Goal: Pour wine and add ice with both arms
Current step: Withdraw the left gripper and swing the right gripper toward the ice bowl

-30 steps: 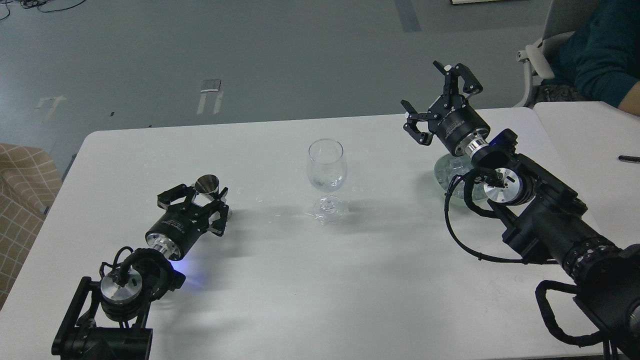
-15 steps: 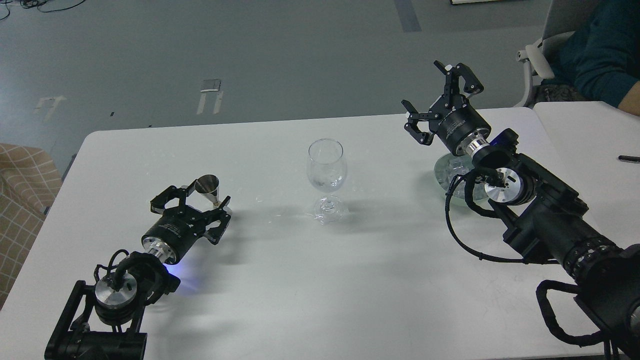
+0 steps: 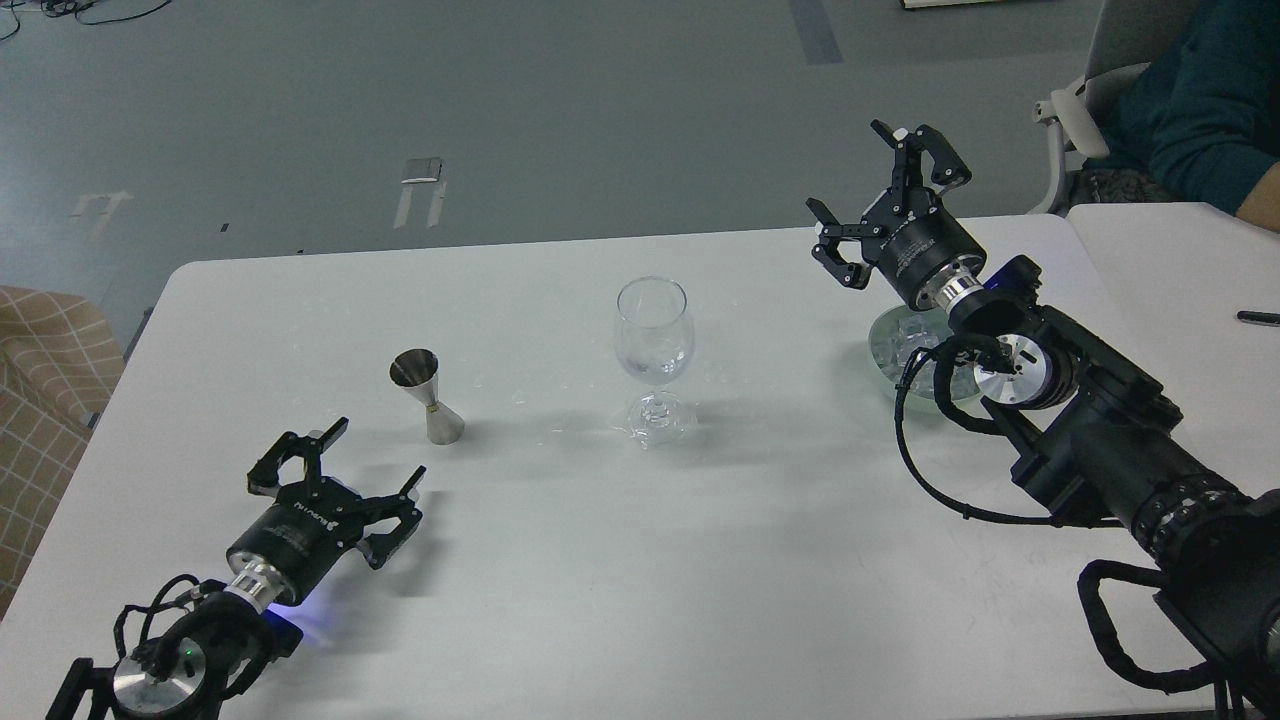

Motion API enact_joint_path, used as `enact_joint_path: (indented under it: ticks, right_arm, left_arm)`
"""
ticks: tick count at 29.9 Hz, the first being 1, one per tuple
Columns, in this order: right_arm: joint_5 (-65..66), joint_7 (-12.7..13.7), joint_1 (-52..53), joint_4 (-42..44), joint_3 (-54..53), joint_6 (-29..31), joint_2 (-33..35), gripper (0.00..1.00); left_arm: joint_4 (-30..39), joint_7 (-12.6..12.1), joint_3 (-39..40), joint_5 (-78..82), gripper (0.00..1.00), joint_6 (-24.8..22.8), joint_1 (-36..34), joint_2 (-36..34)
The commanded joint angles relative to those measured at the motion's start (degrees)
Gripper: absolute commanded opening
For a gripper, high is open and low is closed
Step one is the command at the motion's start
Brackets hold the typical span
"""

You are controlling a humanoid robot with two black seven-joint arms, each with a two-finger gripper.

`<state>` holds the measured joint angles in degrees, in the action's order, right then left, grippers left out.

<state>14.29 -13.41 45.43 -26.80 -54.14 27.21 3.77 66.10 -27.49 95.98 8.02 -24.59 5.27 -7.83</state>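
White table [image 3: 620,560] held one wine glass [image 3: 653,355], one steel jigger [image 3: 427,396], one glass dish [image 3: 905,352]. Ice [image 3: 912,338] sat in dish: clear glassy cubes, count unreadable. Two arms: left gripper [image 3: 335,470] spread, empty; right gripper [image 3: 875,200] spread, empty, above dish.

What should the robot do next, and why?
Probably draw the open right gripper back to the right. The jigger stands released on the table, the left gripper is clear of it, and the glass waits.
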Motion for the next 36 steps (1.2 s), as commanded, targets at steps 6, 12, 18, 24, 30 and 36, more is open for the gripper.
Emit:
enact_joint_path:
  ticks: [6, 12, 18, 24, 30, 36]
  right_arm:
    - [2.66, 0.23, 0.18, -7.12, 5.88, -1.72, 9.76, 1.0]
    - [9.87, 0.23, 0.62, -17.4, 11.59, -4.27, 22.5, 1.0]
    - [26.09, 0.06, -0.26, -31.01, 19.4, -7.68, 37.43, 1.0]
    - [48.76, -0.21, -2.54, -35.61, 21.88, -13.58, 42.64, 1.0]
    - [65.39, -0.56, -5.53, -34.64, 23.8, -18.32, 41.15, 1.0]
    - [69.38, -0.56, -6.59, -32.97, 25.92, -20.53, 36.84, 1.0]
  left_arm:
    - [-1.85, 0.24, 6.15, -0.28, 0.98, -3.41, 1.68, -9.21]
    - [-1.85, 2.26, 6.59, 6.47, 0.98, -3.41, -2.0, -14.14]
    - [-1.85, 9.9, 6.5, 22.64, 0.98, -3.41, -11.58, -15.02]
    - [-1.94, 13.77, 5.62, 24.5, 0.98, -3.41, -19.05, -14.14]
    - [-2.82, 21.15, 1.5, 25.38, 0.98, -3.41, -24.6, -14.4]
    - [-2.73, 21.78, 0.08, 25.38, 0.98, -3.41, -24.87, -14.05]
